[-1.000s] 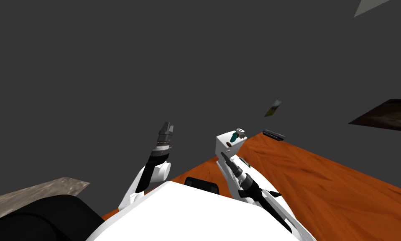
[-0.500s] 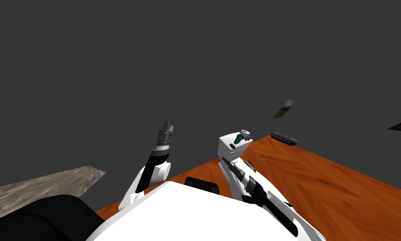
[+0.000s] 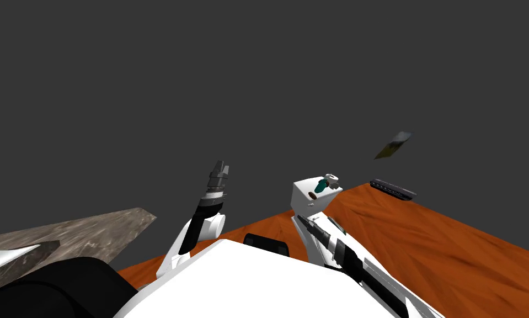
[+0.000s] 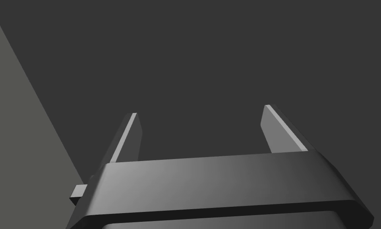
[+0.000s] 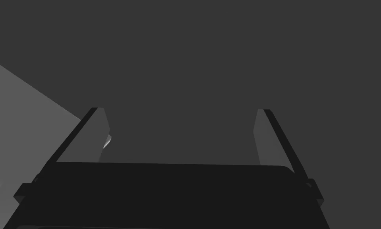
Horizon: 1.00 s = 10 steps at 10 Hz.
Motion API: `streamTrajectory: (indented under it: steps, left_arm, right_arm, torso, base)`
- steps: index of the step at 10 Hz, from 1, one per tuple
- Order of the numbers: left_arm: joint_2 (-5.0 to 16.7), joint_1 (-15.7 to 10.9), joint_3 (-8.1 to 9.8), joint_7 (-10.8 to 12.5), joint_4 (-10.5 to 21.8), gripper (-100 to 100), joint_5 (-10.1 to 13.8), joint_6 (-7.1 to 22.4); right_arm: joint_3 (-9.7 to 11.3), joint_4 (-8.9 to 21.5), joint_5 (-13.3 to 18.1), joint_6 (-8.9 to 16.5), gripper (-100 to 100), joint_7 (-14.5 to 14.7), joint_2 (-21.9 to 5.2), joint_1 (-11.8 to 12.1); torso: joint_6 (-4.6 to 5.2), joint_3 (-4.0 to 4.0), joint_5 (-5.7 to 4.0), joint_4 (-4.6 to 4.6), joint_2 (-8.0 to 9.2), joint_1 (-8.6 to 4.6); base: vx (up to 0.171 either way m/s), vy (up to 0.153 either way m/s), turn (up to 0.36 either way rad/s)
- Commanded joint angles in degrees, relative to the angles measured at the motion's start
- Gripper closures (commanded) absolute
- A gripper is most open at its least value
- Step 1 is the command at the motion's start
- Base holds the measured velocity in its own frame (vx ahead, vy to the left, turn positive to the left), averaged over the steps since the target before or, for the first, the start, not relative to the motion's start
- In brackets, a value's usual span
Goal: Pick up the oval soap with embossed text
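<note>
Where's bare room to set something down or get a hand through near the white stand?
Crowded: the white stand top, where brown oval soap, teal bottle and grey-white fixture bunch together; only the corner farthest from the fixture is bare. Roomy: orange-brown wood surface between the stand and the dark flat bar.

Right gripper (image 5: 180, 110) — fingers (image 5: 262, 137) wide apart

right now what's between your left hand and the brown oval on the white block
Nothing. In the head view the gap from left hand to brown oval on the white block is bare.
</note>
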Motion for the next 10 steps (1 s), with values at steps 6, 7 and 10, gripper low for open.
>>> streamTrajectory:
  steps: [6, 7, 10]
  left_arm:
    - [0.0, 0.0, 0.0, 0.0, 0.0, 0, 0.0, 0.0]
    - [0.0, 0.0, 0.0, 0.0, 0.0, 0, 0.0, 0.0]
    - [0.0, 0.0, 0.0, 0.0, 0.0, 0, 0.0, 0.0]
  right_arm:
    - [6.09, 10.25, -0.9, 0.61, -100, 1.53, -7.82, -3.34]
    - [7.89, 12.91, -1.31, 0.85, -100, 1.94, -10.19, -4.34]
    - [9.65, 16.23, -1.76, 1.09, -100, 2.32, -12.45, -5.34]
  torso:
    - [-0.02, 0.0, 0.02, 0.0, 0.0, 0.03]
    - [0.02, 0.0, 0.01, 0.0, 0.01, 0.02]
    - [-0.02, 0.01, 0.03, 0.01, 0.01, 0.07]
  base:
    - [-0.008, 0.029, 0.137]
    - [-0.007, 0.04, 0.181]
    - [-0.007, 0.034, 0.131]
